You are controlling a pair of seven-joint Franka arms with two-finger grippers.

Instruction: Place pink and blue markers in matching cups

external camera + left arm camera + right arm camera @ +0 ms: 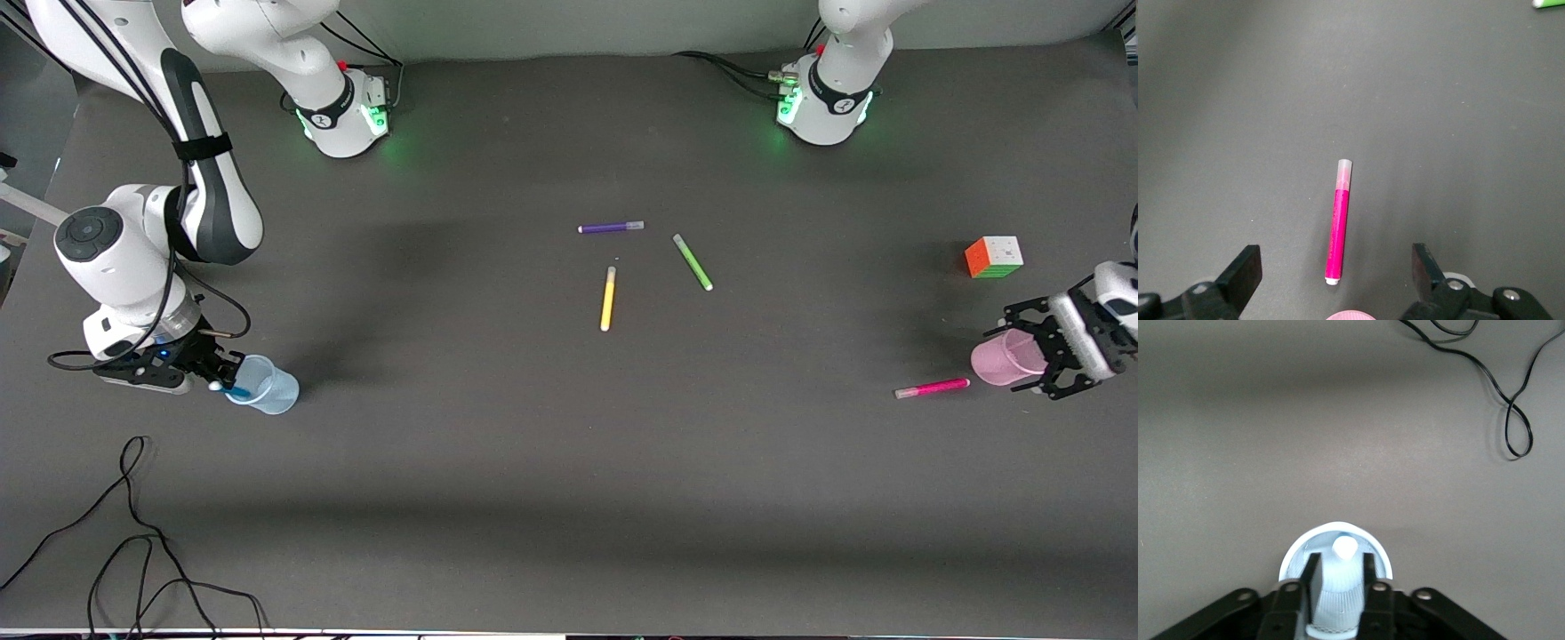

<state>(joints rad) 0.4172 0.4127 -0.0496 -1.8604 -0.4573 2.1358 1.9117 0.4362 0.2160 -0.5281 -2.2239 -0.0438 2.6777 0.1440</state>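
Blue marker (233, 389) stood in the pale blue cup (267, 386), right gripper (219, 377) over its mouth.
Its fingers (1370, 577) sat narrowly parted beside the pale cap; a grip could not be told. The left gripper (1042, 351), spread wide, flanked the pink cup (1005, 357); the pink marker (932, 388) lay just beside it.

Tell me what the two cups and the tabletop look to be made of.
Blue cup: likely thin translucent plastic; the table shows faintly through its pale wall, and the marker's cap shows bright inside.
Pink cup: apparently the same kind of plastic, softly translucent, with a smooth rim.
Tabletop: a dark grey matte covering, perhaps rubber or felt; it gives no glare, only soft shadows.
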